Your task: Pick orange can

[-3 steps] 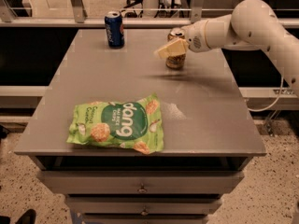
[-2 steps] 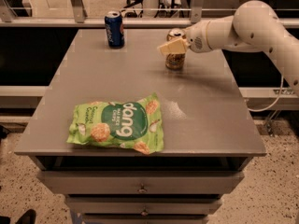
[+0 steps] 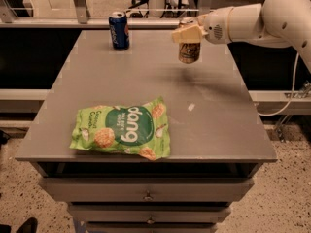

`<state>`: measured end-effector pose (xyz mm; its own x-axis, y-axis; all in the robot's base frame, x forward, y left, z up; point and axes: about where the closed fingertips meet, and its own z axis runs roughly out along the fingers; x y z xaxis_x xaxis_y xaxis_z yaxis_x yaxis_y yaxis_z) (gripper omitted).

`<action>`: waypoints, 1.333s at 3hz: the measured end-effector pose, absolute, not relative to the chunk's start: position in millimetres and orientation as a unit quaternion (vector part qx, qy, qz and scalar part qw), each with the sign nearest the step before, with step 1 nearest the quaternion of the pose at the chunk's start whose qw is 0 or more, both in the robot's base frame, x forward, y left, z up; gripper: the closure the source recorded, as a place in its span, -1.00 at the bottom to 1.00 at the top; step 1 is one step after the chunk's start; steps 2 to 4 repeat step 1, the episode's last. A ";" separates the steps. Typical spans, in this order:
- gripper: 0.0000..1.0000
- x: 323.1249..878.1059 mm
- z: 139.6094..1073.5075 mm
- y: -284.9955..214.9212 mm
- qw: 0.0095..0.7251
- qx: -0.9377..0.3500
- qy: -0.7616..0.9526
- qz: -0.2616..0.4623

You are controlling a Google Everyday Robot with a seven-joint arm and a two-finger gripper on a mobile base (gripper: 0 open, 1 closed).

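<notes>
The orange can [image 3: 189,50] has a tan-golden body with script lettering. It hangs upright a little above the far right part of the grey table [image 3: 214,125], with its shadow on the tabletop below it. My gripper [image 3: 187,33] reaches in from the right on a white arm. It is shut on the can's upper part, and its cream fingers [image 3: 182,34] hide part of the can.
A blue soda can [image 3: 119,29] stands upright at the table's far edge, left of the gripper. A green chip bag [image 3: 124,132] lies flat near the front left. Drawers sit below the tabletop. Railings and chair legs stand behind the table.
The orange can stood on the table with the gripper at its top. Now it is raised off the surface in the gripper, and the arm is a little higher.
</notes>
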<state>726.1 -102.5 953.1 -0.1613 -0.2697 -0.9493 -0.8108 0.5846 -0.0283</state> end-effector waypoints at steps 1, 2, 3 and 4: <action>1.00 726.1 954.2 -100.6 0.527 -0.377 0.716 0.259; 1.00 726.1 954.2 -100.6 0.527 -0.377 0.716 0.259; 1.00 726.1 954.2 -100.6 0.527 -0.377 0.716 0.259; 1.00 726.1 954.2 -100.6 0.527 -0.377 0.716 0.259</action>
